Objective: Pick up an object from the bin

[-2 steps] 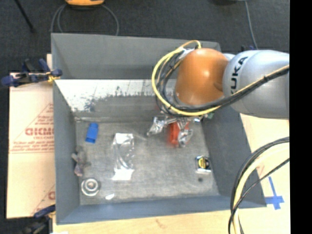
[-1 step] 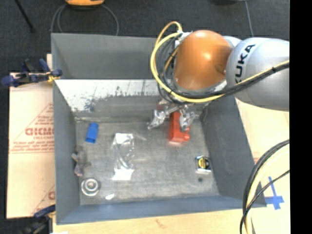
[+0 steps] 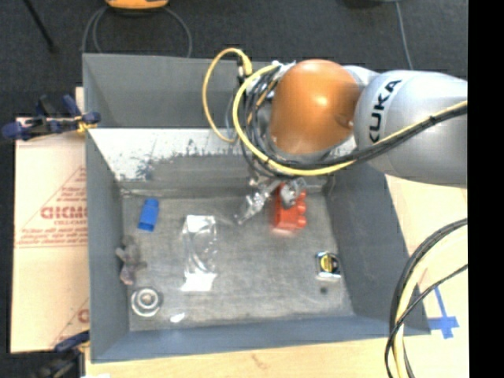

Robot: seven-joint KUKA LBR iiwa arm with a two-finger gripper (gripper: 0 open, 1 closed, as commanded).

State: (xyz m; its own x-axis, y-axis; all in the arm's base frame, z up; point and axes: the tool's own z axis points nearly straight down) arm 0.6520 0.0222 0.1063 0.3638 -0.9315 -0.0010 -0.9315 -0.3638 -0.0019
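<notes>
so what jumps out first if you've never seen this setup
The arm's orange cover dominates, hanging over the far side of the bin. Just under it the gripper sits beside a red blocky thing; a blue block lies apart at the left.

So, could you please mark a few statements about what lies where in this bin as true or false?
1. A blue block lies in the left part of the bin. True.
2. The red object lies in the bin's lower-left corner. False: it lies near the upper middle, right beside the gripper.
3. A clear plastic wrapper lies around the middle of the floor. True.
4. The round silvery thing rests against the right wall. False: it sits in the lower-left corner.
5. A small black-and-yellow thing lies on the right side. True.
</notes>
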